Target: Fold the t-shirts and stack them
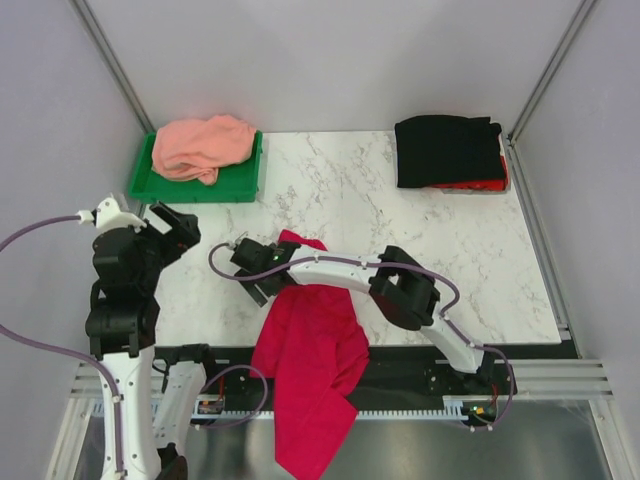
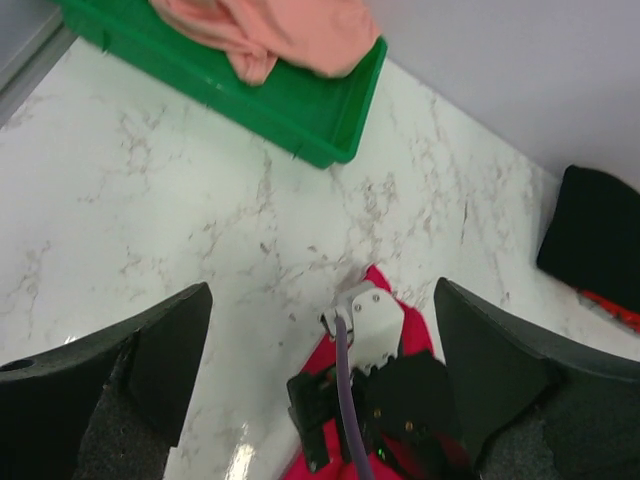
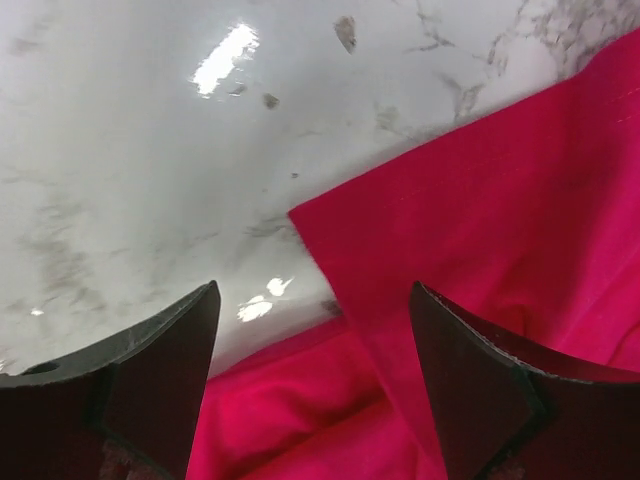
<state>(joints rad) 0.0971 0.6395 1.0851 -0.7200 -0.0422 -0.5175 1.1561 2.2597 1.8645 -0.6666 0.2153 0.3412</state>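
1. Grippers: the right gripper (image 3: 312, 300) is standing with its jaws spread and is grasping nothing. The left gripper (image 2: 322, 290) is likewise released, its fingers wide apart over bare table.
2. The right gripper is hovering low over the top edge of the crimson-red t-shirt (image 3: 500, 200); contact with the cloth cannot be told.
3. That t-shirt is lying unfolded and rumpled. Its upper part is resting on the white marble-pattern table (image 1: 400, 240), and its lower part is hanging over the near edge, past the metal rail (image 1: 560, 385).
4. The table surface is showing grey veining and glare spots beside the cloth.
5. The salmon-pink t-shirt (image 1: 200, 147) is lying crumpled in the green tray (image 1: 240, 185) at the far left corner.
6. The black t-shirt (image 1: 447, 150) is lying folded at the far right corner, with a red edge showing beneath it.
7. Plain grey walls (image 1: 330, 60) are enclosing the table on three sides.
8. The right arm is reaching leftward across the near table, its elbow bent. The left arm is standing raised at the left edge, its gripper pointing out over the table.
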